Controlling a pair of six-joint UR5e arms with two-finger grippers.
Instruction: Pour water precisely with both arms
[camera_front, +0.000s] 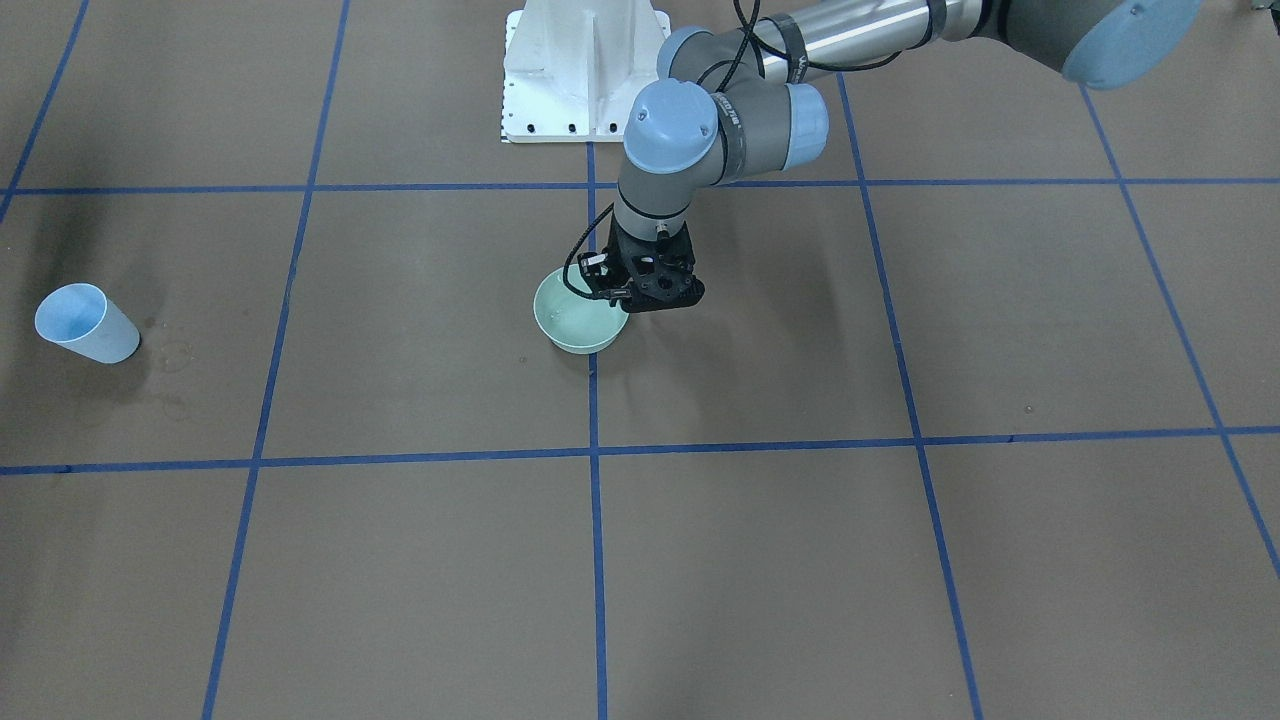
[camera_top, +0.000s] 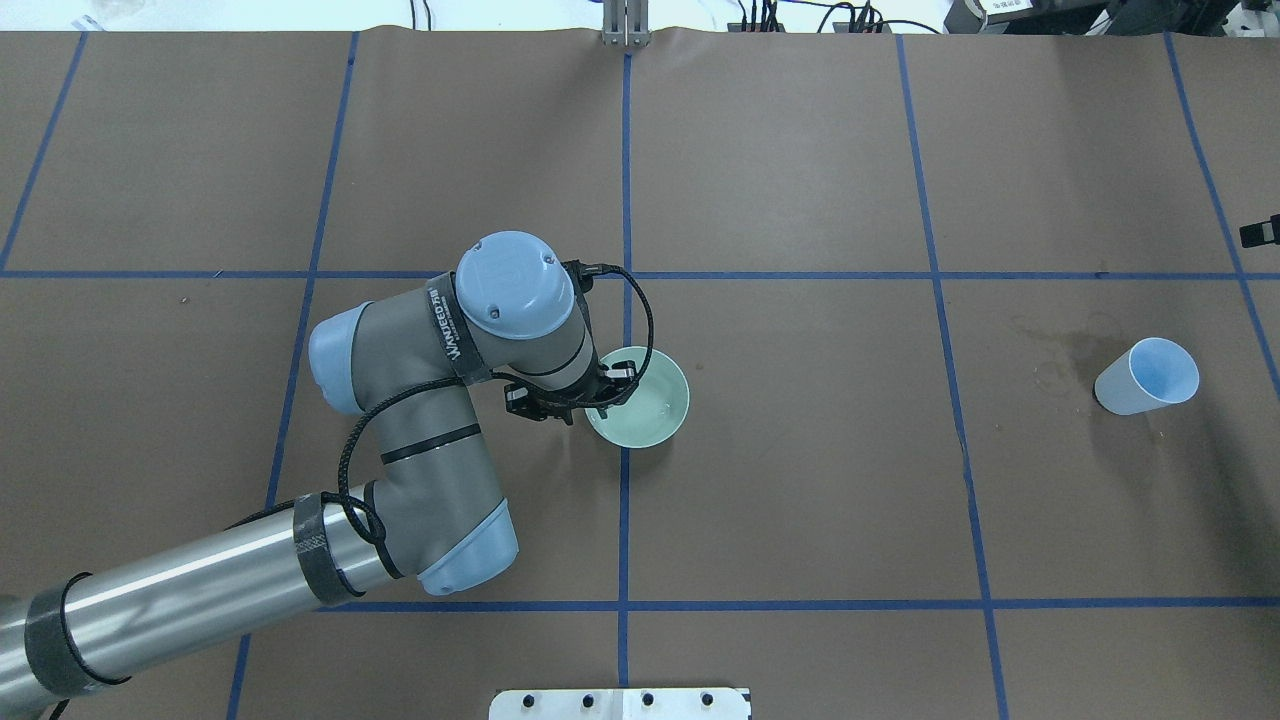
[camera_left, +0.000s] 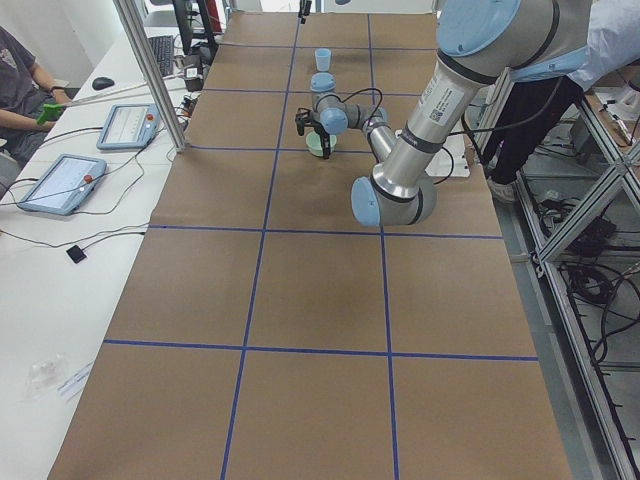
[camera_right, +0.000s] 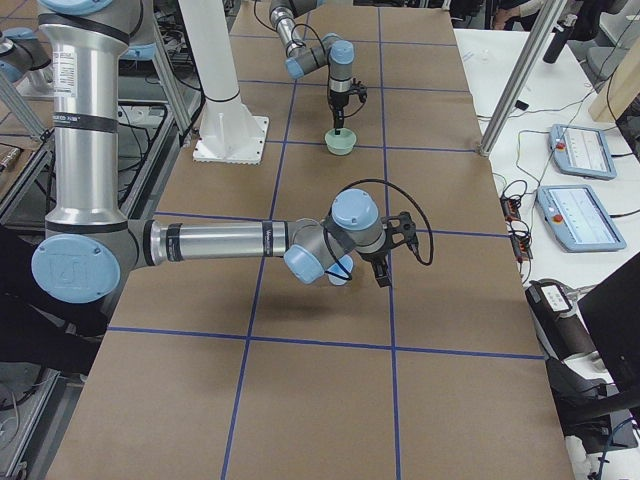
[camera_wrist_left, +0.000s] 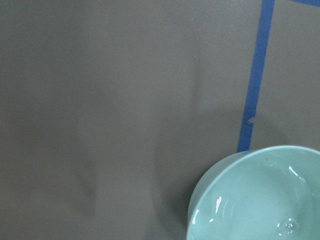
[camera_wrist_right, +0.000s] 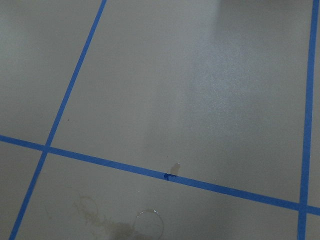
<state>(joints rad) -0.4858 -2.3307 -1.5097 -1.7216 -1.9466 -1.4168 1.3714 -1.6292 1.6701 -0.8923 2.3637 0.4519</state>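
A pale green bowl (camera_front: 575, 322) stands on the brown table at the centre tape line, also in the overhead view (camera_top: 650, 412). Water (camera_wrist_left: 287, 227) shows in its bottom as small glints. My left gripper (camera_front: 622, 298) points down at the rim on the robot's left side (camera_top: 603, 392), and its fingers are still open, closing at the rim. A pale blue cup (camera_top: 1145, 378) lies on its side far off to the robot's right (camera_front: 85, 322). My right gripper (camera_right: 381, 278) hangs above the table near that cup. It is open.
The white pedestal (camera_front: 585, 70) stands at the robot's edge of the table. Dried water rings (camera_top: 1060, 365) mark the paper beside the cup. Blue tape lines (camera_front: 596, 560) grid the table. Tablets and cables (camera_right: 575, 150) lie on a side bench.
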